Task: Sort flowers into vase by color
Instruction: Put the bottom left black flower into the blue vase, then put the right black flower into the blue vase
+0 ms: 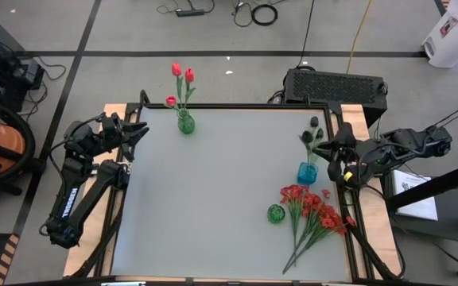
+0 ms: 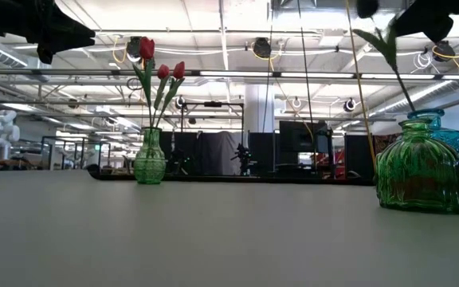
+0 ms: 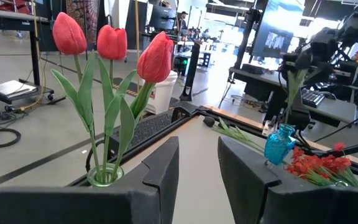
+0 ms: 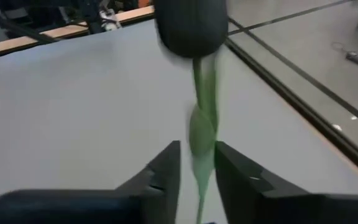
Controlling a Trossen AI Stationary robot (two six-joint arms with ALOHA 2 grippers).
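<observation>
Three red-pink tulips (image 3: pixel 110 43) stand with their stems in a green glass vase (image 1: pixel 185 123) at the table's far left. My left gripper (image 3: pixel 197 165) hangs open and level just left of that vase, touching nothing. One black tulip stands in a blue vase (image 1: pixel 307 172) at the right. My right gripper (image 4: pixel 197 149) hovers above the blue vase with its fingers slightly apart. The green stem (image 4: pixel 202 134) of a black tulip bud (image 4: pixel 191 25) runs between them. A bunch of small red blossoms (image 1: pixel 316 210) lies flat on the table, near right. My right gripper has the black tulip's stem (image 4: pixel 204 155) between its two parted fingers, partway below the bud. The fingers slant down from the table's right side and lie across the upright stem. Whether either finger touches the stem, I cannot tell.
A small round green vase (image 1: pixel 275 213) stands left of the red bunch, in front of the blue vase. A raised black frame (image 1: pixel 348 119) rims the table. The middle and the near left of the grey tabletop (image 1: pixel 213 206) are bare.
</observation>
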